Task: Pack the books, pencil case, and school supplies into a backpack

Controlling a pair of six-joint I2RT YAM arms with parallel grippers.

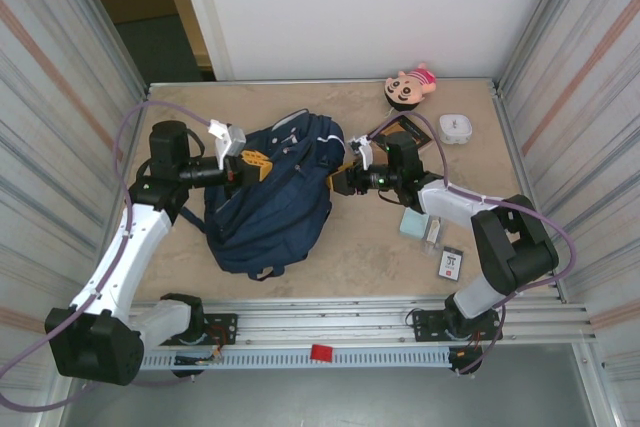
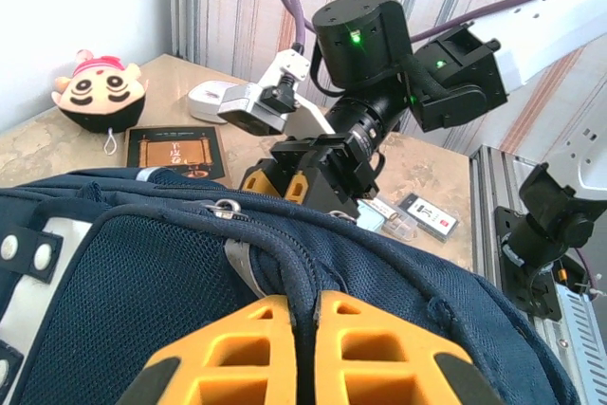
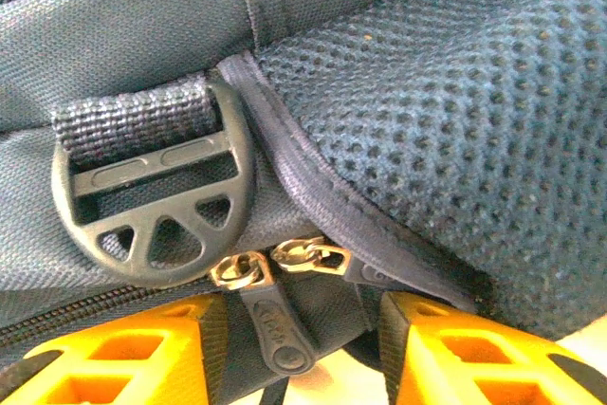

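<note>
Navy backpack (image 1: 270, 217), left jaws tight on its seam, right jaws apart astride zipper pulls (image 3: 245, 269).

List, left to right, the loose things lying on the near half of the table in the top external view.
navy backpack → mint-green pencil case → clear oblong piece → black-and-white packet

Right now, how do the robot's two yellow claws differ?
The left gripper is shut, pinching a fabric ridge of the backpack; the right gripper is open, straddling a zipper pull. The left one meets the bag's left side, the right one its right. Both are yellow-tipped.
</note>
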